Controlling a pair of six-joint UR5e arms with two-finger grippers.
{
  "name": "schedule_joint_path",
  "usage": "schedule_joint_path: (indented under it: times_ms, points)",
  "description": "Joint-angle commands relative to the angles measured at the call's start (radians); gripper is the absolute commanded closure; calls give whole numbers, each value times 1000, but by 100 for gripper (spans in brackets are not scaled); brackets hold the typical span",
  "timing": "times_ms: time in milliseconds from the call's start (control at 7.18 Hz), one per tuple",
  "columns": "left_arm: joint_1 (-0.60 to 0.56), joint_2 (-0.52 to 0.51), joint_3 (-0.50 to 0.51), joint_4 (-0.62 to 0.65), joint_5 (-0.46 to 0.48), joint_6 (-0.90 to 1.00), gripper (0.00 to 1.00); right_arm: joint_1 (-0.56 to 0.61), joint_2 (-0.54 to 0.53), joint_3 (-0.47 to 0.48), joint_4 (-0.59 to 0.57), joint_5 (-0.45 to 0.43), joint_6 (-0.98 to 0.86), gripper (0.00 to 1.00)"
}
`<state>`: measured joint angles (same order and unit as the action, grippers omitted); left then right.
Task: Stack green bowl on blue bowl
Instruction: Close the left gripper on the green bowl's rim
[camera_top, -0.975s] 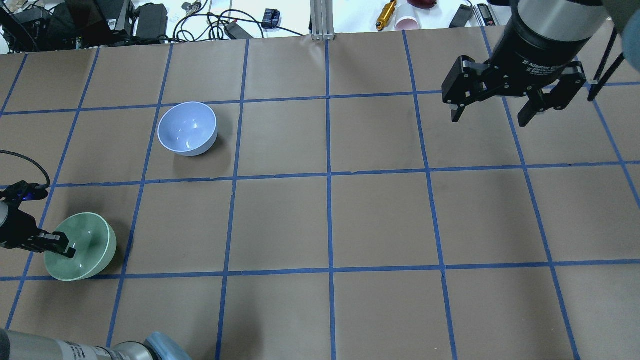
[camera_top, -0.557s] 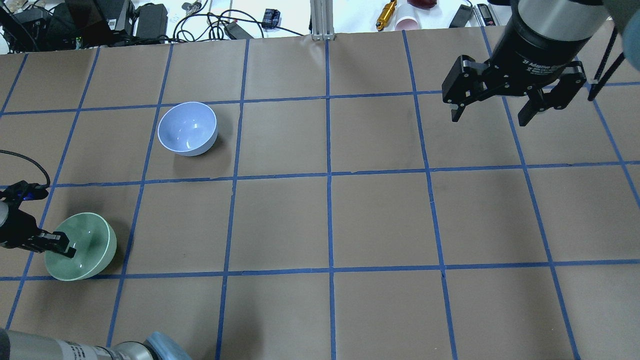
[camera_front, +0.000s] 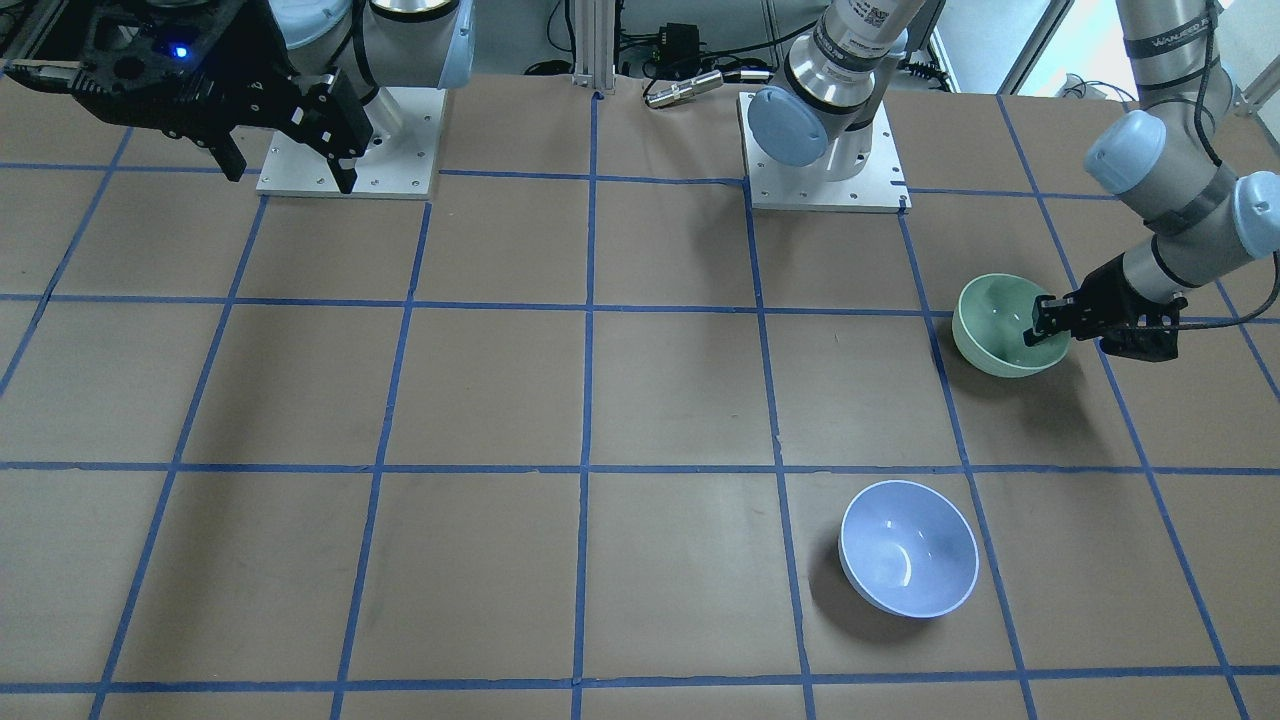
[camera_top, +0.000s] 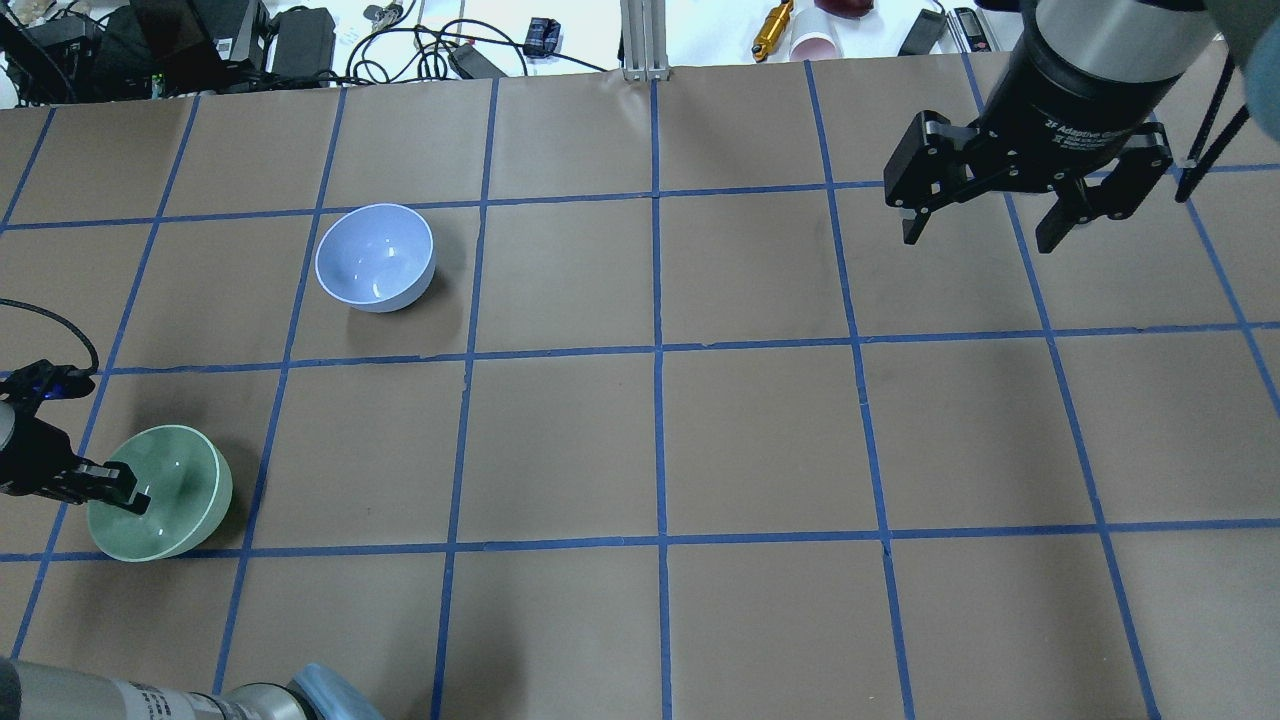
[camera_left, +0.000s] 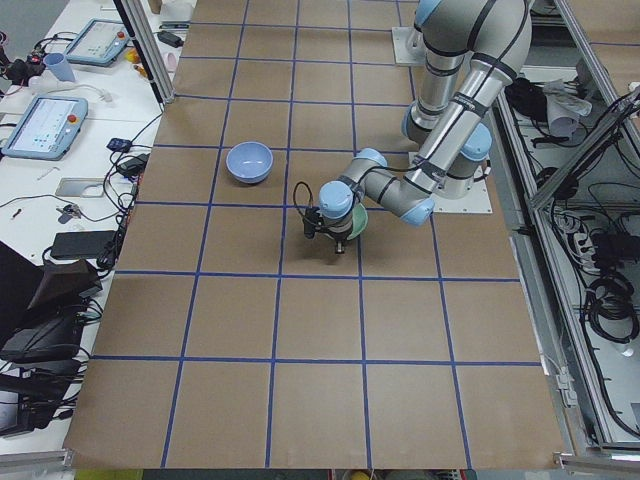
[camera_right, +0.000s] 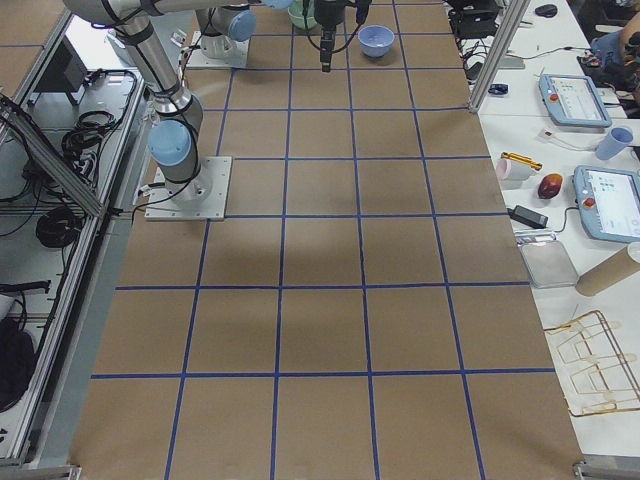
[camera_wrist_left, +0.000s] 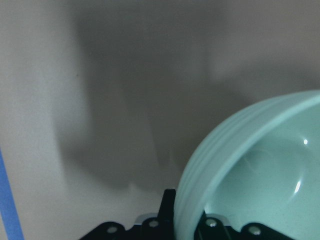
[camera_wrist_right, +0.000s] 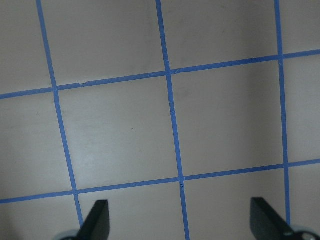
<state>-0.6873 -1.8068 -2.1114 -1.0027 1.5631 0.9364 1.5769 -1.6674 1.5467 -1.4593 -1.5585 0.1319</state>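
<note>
At the left edge of the table (camera_top: 660, 450), my left gripper (camera_top: 122, 497) pinches the green bowl (camera_top: 170, 495) by its rim.
One finger sits inside the bowl. The other is mostly hidden behind its wall, and only a bit of it shows in my wrist view. That view cuts off most of the bowl. I cannot tell if the bowl rests on the table or is lifted a little. It is round, shiny and pale mint, with a thin lighter rim. The blue bowl (camera_top: 375, 257) sits well apart, open side up. My right gripper (camera_top: 977, 240) hangs wide open, holding nothing.
</note>
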Motion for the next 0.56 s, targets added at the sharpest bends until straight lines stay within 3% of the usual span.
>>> schedule_joint_path:
  times_ms: [0,418]
  points:
    - [-6,21,-1,-19,2,-36,100,0,0,1,0,0,0,0]
    - [-24,53,10,-97,-3,-125,100,0,0,0,0,0,0,0]
